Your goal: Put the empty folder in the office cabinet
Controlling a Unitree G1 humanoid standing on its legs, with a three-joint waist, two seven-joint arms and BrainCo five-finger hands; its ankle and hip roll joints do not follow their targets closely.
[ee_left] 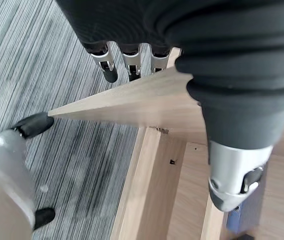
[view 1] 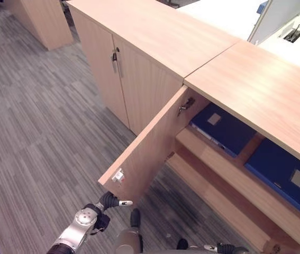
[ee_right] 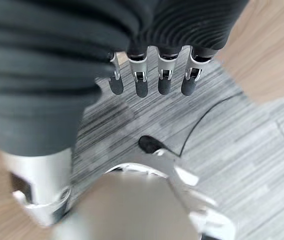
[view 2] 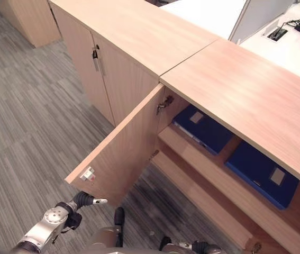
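Grey striped carpet (view 1: 38,132) fronts the light wooden office cabinet (view 1: 255,84); two flat blue folders (view 1: 221,128) lie on its shelf, well apart from the left hand (view 1: 112,201) with relaxed fingers at the open door's (view 1: 150,153) free edge; right hand (ee_right: 152,75) hangs empty, fingers straight.

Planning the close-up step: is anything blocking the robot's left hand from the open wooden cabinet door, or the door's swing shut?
Nothing visible blocks the hand, but the robot's own foot and leg stand in the door's swing shut. The left hand hangs at the open light-wood cabinet door, beside its free edge, and grey striped carpet lies around it.
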